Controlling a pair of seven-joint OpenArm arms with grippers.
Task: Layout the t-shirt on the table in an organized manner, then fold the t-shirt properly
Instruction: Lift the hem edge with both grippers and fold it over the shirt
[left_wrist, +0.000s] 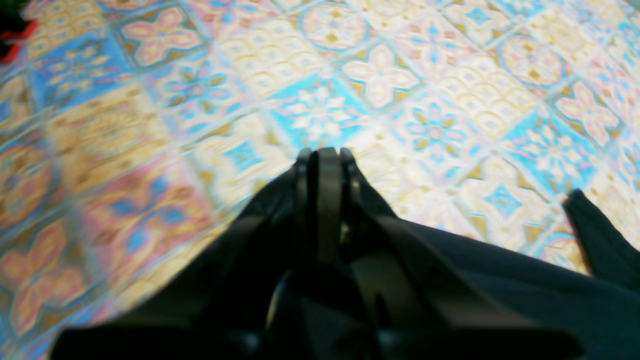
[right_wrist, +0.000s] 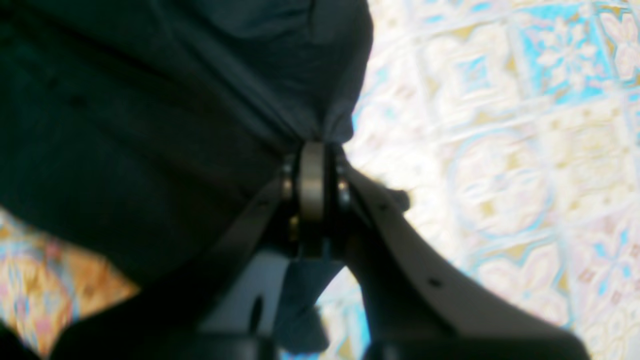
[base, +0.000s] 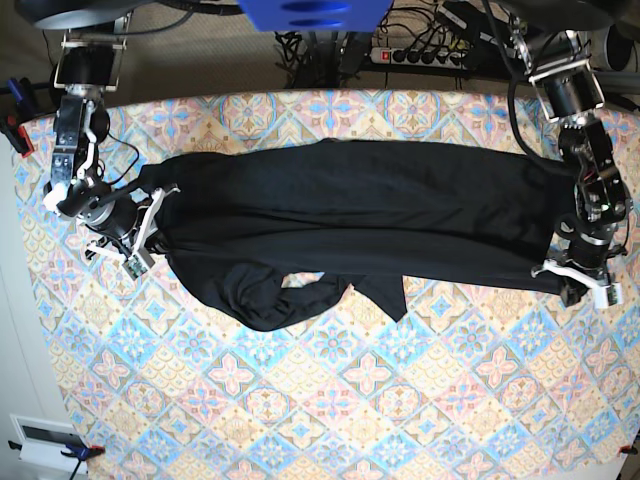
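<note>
T-shirt (base: 350, 225): black, stretched side to side across the far half of the table (base: 330, 400), lower folds drooping toward the near edge.
Left gripper (base: 578, 272): fingers pressed together on one end of the cloth.
Right gripper (base: 150, 222): fingers clamped on the opposite end.
Long axis: runs straight between the 2 grippers.
Hidden: sleeves and collar lost in bunched folds; wrist views blurred.
</note>
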